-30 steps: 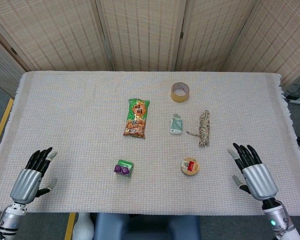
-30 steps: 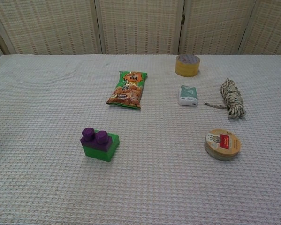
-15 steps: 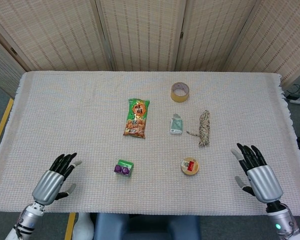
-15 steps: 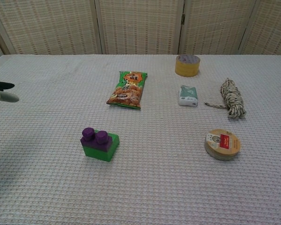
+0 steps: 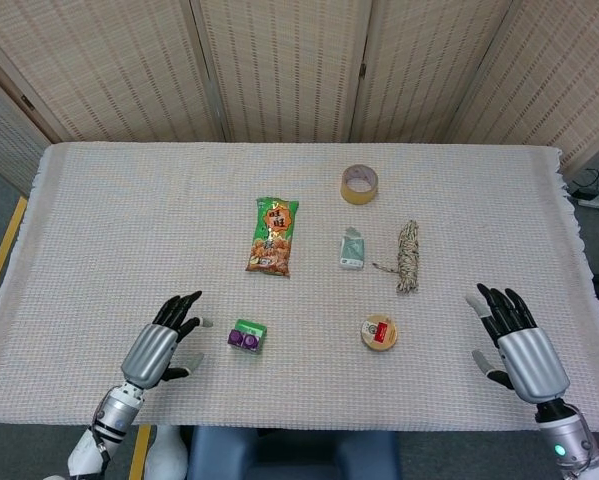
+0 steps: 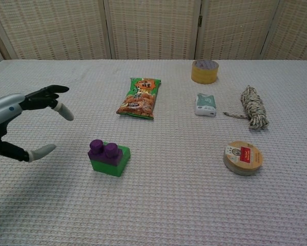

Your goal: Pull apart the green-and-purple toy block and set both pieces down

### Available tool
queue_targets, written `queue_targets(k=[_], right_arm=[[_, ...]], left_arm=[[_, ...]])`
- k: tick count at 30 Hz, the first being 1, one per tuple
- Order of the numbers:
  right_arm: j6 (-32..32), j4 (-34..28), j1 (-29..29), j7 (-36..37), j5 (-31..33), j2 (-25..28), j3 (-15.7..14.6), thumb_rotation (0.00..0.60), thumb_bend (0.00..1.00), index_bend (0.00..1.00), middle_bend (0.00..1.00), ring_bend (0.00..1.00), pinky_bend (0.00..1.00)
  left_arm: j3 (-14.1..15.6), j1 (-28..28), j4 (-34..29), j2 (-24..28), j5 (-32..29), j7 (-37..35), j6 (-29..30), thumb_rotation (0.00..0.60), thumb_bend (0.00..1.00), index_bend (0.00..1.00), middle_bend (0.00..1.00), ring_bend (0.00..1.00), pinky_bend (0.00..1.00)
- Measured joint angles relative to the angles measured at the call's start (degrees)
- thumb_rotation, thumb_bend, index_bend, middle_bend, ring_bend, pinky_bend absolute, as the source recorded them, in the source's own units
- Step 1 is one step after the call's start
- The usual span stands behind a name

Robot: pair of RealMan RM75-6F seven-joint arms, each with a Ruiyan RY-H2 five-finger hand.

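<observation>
The toy block [image 5: 247,335] [image 6: 109,158] sits in one piece near the table's front, a purple part with two studs on a green base. My left hand [image 5: 160,346] [image 6: 20,120] hovers open just left of the block, fingers spread and apart from it. Far to the right, near the front right corner, my right hand [image 5: 514,345] is open with nothing in it. The chest view does not show it.
A snack bag [image 5: 273,236] lies behind the block. A yellow tape roll [image 5: 360,184], a small green-and-white packet [image 5: 352,249] and a twine bundle [image 5: 407,256] sit further right. A round tin [image 5: 379,332] lies right of the block.
My left hand has moved right along the front of the table, from near the left edge to beside the block. The right hand barely moved.
</observation>
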Motion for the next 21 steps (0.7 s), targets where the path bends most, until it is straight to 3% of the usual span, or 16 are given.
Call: queue_targets(k=[21], right_arm=[[0.46,0.08,-0.04,4.26,0.42,1.87,0.38,0.6,0.4,0.0,0.0,0.0,0.0]], left_arm=[[-3.19,-5.22,-0.08,-9.37,-13.6,15.22,-8.29,0.6,0.4,0.3,0.0,0.0,0.0]])
